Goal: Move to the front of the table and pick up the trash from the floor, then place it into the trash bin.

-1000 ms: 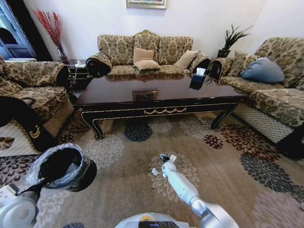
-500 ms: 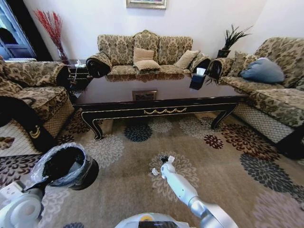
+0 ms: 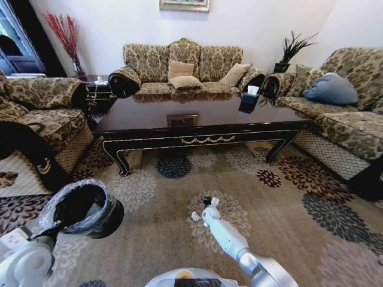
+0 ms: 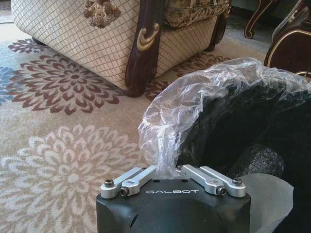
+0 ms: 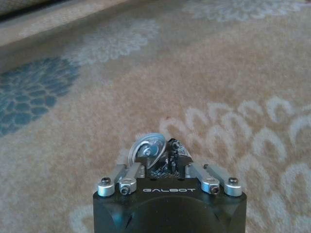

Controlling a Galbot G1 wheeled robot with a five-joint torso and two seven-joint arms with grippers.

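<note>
Left gripper, jaws pinching the liner rim of the trash bin, held tilted above the carpet, right gripper, jaws closing on trash, low before the bench.

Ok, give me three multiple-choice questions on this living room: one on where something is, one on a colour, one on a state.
1. Where is the round black trash bin with the crinkly clear liner? A on a shelf B held by the left gripper C under a chair
2. The plump cushion on the right-hand sofa is: A blue-grey B red C yellow
3. The left gripper is: A open B shut on the liner C shut on a bottle
B: the bin hangs from the left gripper. A: the cushion shows blue-grey. B: its fingers pinch the liner. The right gripper, low over the carpet, is closing on a small trash piece.
</note>
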